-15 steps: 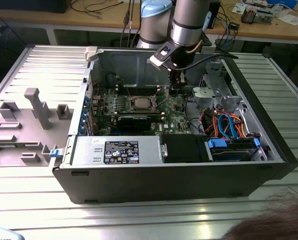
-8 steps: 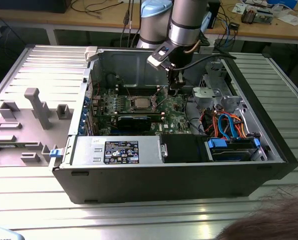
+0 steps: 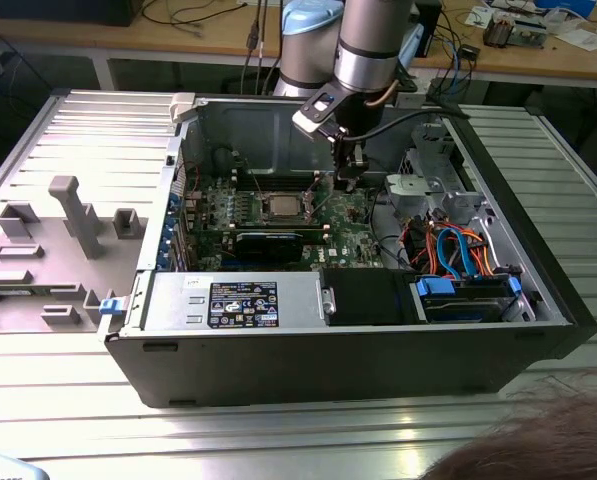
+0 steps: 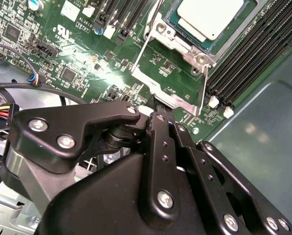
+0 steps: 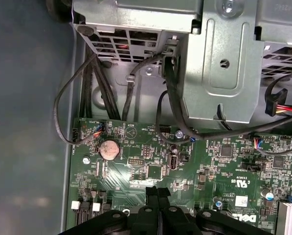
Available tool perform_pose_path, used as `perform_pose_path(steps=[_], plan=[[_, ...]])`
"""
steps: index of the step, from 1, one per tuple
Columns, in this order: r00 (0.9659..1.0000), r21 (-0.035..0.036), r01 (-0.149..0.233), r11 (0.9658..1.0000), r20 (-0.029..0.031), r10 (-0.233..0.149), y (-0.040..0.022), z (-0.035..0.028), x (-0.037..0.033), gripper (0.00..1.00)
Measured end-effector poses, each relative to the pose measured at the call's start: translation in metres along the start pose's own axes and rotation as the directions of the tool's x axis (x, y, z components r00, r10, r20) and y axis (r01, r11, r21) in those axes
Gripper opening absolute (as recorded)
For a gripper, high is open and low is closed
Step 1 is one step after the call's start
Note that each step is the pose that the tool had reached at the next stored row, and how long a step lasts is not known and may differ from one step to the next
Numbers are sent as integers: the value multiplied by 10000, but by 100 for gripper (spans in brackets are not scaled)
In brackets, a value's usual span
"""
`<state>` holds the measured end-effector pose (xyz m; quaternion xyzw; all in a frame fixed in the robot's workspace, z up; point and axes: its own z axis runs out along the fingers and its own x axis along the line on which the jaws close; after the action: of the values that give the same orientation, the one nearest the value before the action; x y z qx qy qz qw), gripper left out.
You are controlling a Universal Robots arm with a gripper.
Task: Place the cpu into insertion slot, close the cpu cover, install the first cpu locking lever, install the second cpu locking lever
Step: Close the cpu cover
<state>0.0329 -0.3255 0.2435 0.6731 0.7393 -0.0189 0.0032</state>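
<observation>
The cpu (image 4: 210,17) lies flat in the insertion slot (image 4: 171,20), its silvery face up; in the exterior view the cpu (image 3: 283,207) sits mid-motherboard. The cpu cover (image 4: 171,98), a silver frame with a cut-out centre, is swung open beside the slot, green board showing through it. My gripper (image 4: 154,110) is shut with nothing between its fingers (image 5: 152,196), and its tip is at the cover's outer edge. In the exterior view my gripper (image 3: 346,180) hangs just to the right of the slot, inside the open computer case (image 3: 308,355).
Long black memory slots (image 4: 248,54) run beside the socket. A metal drive cage (image 5: 219,63) with black cables (image 5: 131,88) stands close to my gripper. A grey fixture plate (image 3: 48,250) lies on the exterior view's left. A person's hair (image 3: 538,445) shows at the front right.
</observation>
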Motion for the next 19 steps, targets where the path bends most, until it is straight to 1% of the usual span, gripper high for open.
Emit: perform_pose_path(steps=[7, 19], plan=[[10000, 0, 0, 10000, 0, 0, -67, 2, 6, 11], [10000, 0, 1, 10000, -1, -1, -150, 6, 14, 11]])
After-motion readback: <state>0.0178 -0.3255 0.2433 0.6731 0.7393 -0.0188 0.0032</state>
